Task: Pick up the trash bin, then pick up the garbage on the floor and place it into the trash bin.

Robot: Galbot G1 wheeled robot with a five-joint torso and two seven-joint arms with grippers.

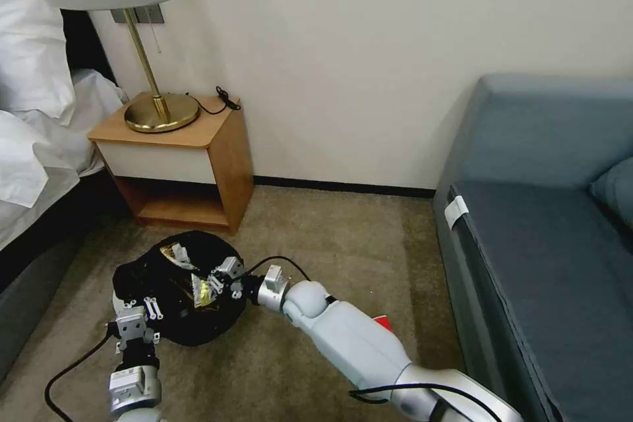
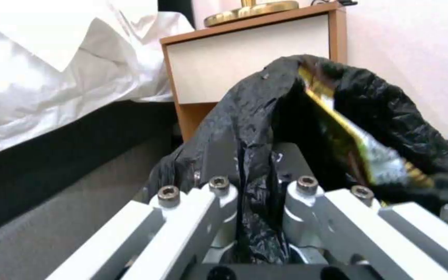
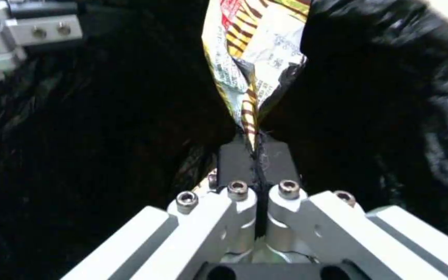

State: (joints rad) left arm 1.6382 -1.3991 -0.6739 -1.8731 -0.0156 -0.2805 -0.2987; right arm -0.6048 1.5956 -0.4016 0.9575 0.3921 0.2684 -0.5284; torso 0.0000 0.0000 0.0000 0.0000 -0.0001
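Note:
The trash bin, lined with a crinkled black bag, is held tilted above the carpet. My left gripper is shut on its near rim, and the left wrist view shows black bag plastic pinched between the fingers. My right gripper reaches over the bin's mouth. It is shut on one piece of garbage, a striped yellow, brown and white wrapper that hangs inside the opening. The same wrapper appears in the left wrist view. Another piece of garbage lies inside the bin at its far side.
A wooden nightstand with a brass lamp stands just behind the bin. A bed with white linen is on the left, a blue-grey sofa on the right. A small red item lies on the carpet beside my right forearm.

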